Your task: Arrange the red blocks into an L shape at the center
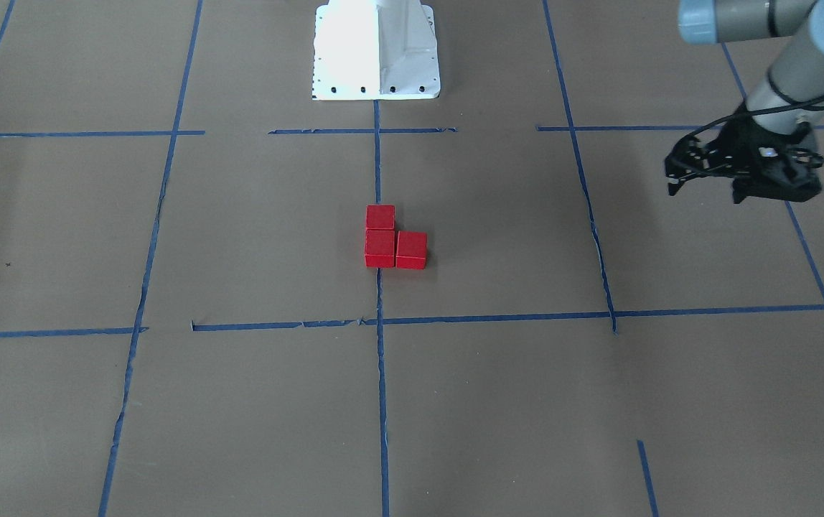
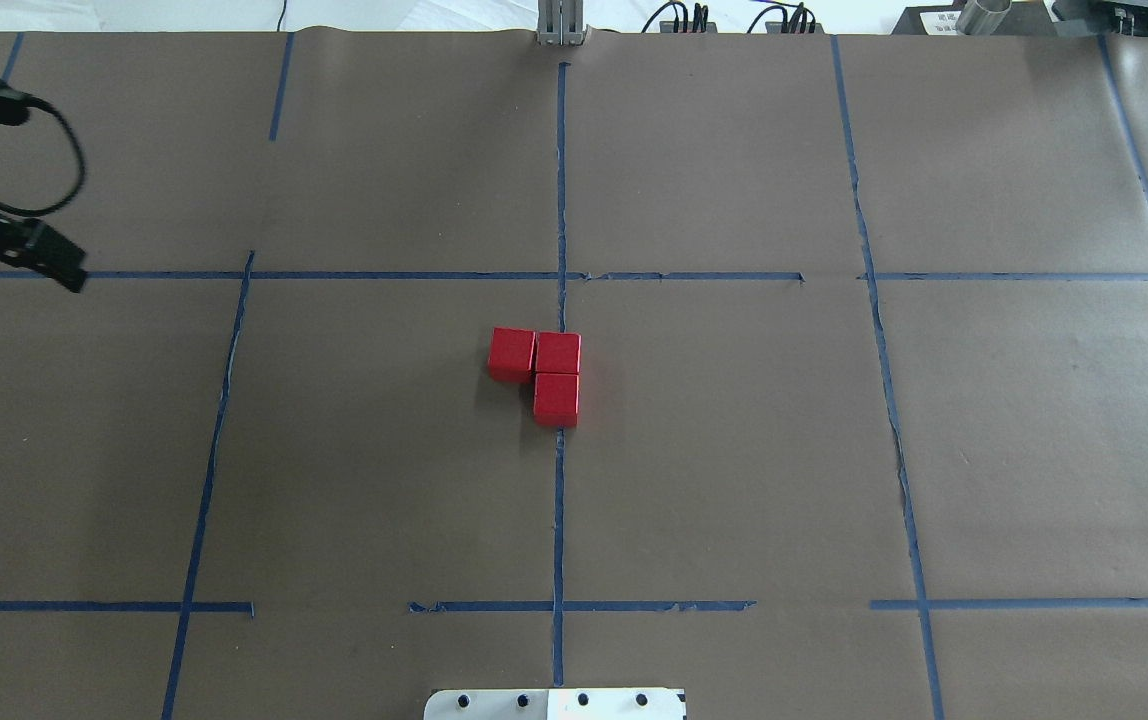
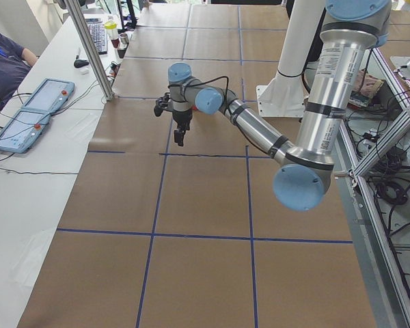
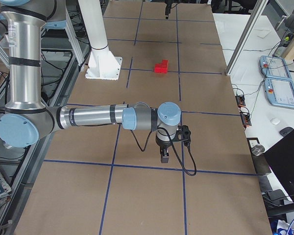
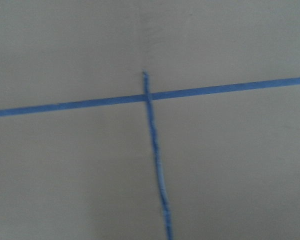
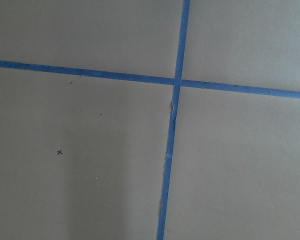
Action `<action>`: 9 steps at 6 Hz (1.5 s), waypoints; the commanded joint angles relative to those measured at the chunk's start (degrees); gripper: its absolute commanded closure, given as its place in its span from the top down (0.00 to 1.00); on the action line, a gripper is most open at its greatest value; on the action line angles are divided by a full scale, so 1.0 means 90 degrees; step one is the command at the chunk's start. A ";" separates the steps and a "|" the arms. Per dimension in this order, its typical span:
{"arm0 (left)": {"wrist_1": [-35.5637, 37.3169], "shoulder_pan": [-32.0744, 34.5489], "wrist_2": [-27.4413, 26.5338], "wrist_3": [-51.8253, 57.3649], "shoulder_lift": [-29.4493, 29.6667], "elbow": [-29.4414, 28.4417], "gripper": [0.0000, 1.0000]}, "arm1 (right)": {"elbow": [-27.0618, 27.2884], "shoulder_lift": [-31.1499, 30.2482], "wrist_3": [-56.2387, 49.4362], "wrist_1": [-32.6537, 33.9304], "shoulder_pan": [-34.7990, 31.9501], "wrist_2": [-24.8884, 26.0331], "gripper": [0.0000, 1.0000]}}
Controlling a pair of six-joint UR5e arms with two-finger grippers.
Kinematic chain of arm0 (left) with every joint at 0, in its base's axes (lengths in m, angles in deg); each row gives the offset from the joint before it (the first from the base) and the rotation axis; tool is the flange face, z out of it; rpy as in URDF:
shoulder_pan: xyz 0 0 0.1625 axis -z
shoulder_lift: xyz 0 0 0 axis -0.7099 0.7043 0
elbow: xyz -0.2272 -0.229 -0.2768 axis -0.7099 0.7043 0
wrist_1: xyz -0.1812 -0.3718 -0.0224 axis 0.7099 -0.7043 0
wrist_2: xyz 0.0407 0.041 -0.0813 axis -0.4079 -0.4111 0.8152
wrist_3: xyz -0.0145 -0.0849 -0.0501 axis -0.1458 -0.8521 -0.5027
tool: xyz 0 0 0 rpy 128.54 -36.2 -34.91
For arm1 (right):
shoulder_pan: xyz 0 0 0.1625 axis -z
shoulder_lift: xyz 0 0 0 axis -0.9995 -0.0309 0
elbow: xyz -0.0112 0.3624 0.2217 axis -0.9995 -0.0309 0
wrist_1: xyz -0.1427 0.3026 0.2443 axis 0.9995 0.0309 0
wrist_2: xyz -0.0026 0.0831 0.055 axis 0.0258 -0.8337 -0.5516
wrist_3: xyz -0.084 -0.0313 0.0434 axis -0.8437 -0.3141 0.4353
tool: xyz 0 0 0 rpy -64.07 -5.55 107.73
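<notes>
Red blocks (image 1: 380, 248): all three sit flush in the center (image 1: 491, 237) cell of the front-facing frame. Two lie in a column on the vertical blue tape line (image 1: 377, 165), and the third touches the right face of the lower one. No gaps show between faces. Reads as a finished L, and my judgement is the task is essentially complete.

Left gripper (image 1: 742, 192): hangs at the upper right of the front-facing frame, well apart from the blocks and above the paper-covered counter (image 1: 240, 237). It carries nothing red. Its fingers are apart. Its wrist view shows only brown paper and a tape crossing.

Right gripper (image 4: 164, 155): shows only in the right side view, low centre of frame, pointing down over a tape line far from the blocks. Finger state cannot be told. Its wrist view also shows bare paper and tape.

Both arms stand clear of the cell, likely so the shape is not disturbed.
</notes>
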 commanded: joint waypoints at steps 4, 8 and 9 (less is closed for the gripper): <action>-0.0071 0.2416 0.0986 0.2939 -0.1726 -0.0938 1.00 | -0.0015 -0.0010 0.0009 -0.0037 0.0000 -0.0020 1.00; -0.0091 0.2435 0.0909 0.2861 -0.1765 -0.0813 1.00 | -0.0015 -0.0010 0.0009 -0.0037 0.0000 -0.0020 1.00; -0.0100 0.2436 0.0647 0.2871 -0.1756 -0.0879 1.00 | -0.0006 -0.0010 0.0009 -0.0037 0.0000 -0.0020 1.00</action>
